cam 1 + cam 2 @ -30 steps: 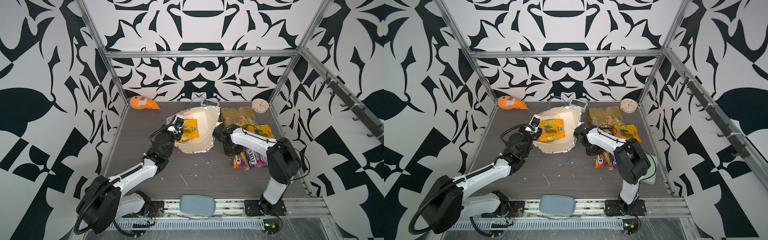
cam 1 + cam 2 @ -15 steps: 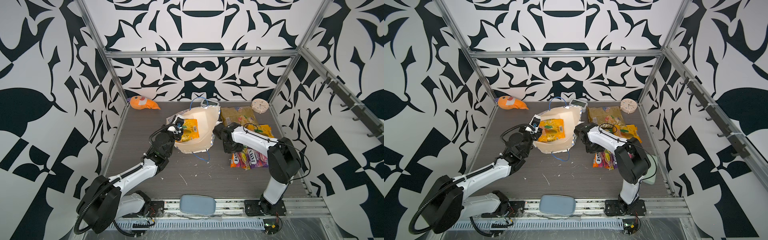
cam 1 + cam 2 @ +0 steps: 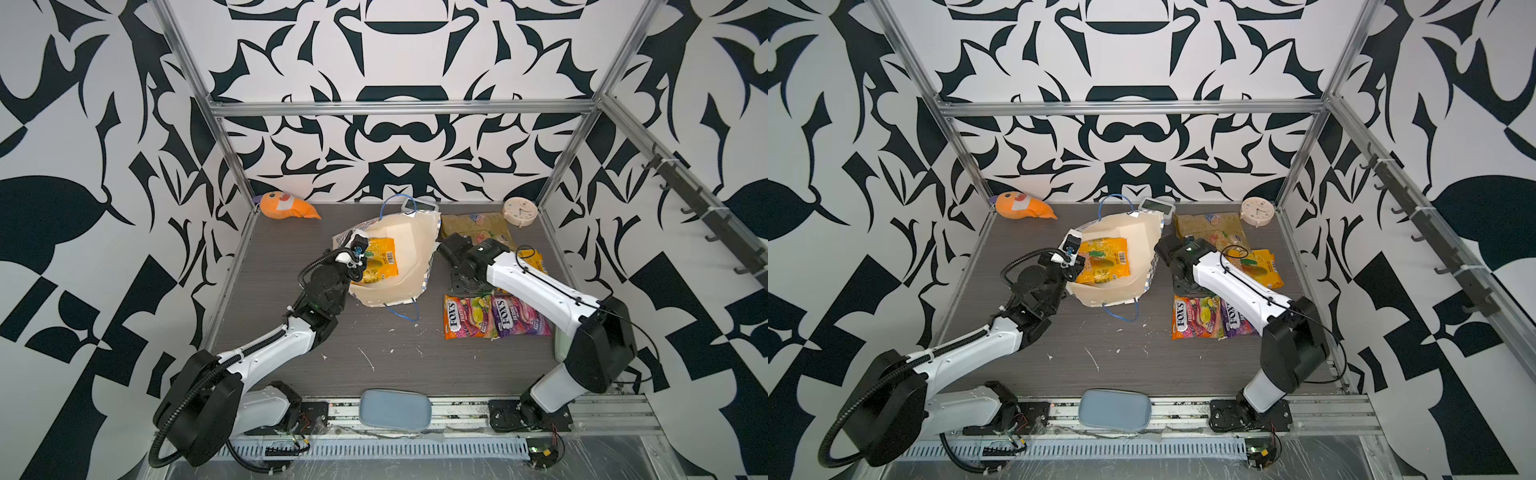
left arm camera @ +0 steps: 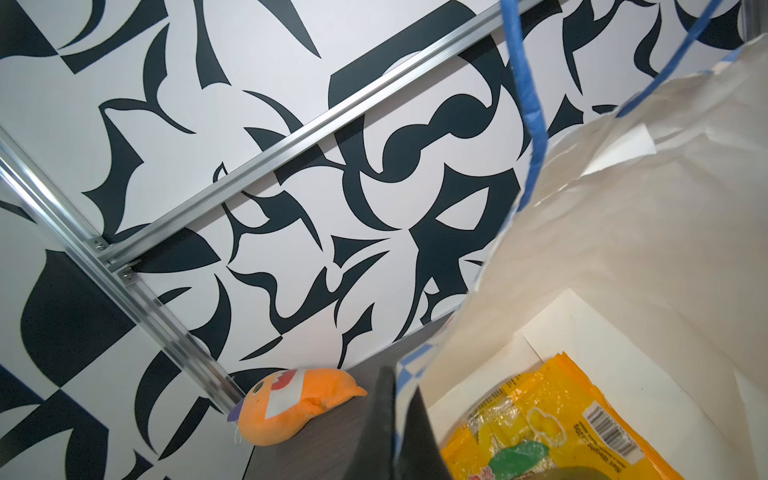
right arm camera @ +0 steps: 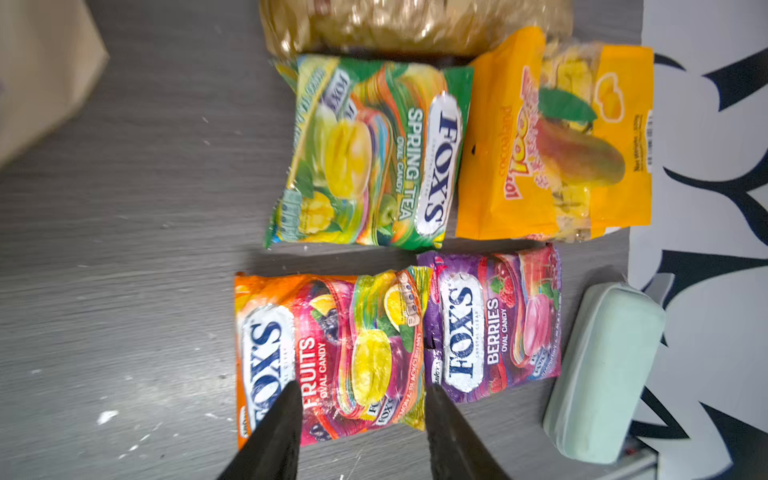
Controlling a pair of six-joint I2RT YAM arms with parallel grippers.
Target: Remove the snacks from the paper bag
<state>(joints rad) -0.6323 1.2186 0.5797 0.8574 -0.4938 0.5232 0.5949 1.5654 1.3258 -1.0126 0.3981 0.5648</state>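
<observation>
Left gripper (image 4: 398, 395) pinches the paper bag (image 3: 409, 253) by its rim; right gripper (image 5: 361, 388) has fingers spread, empty, above the orange FOX'S packet (image 5: 328, 328).

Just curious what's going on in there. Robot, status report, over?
Left gripper shut on paper bag rim. Right gripper open above orange FOX'S packet. One mango packet inside bag. Nothing covering it.
</observation>
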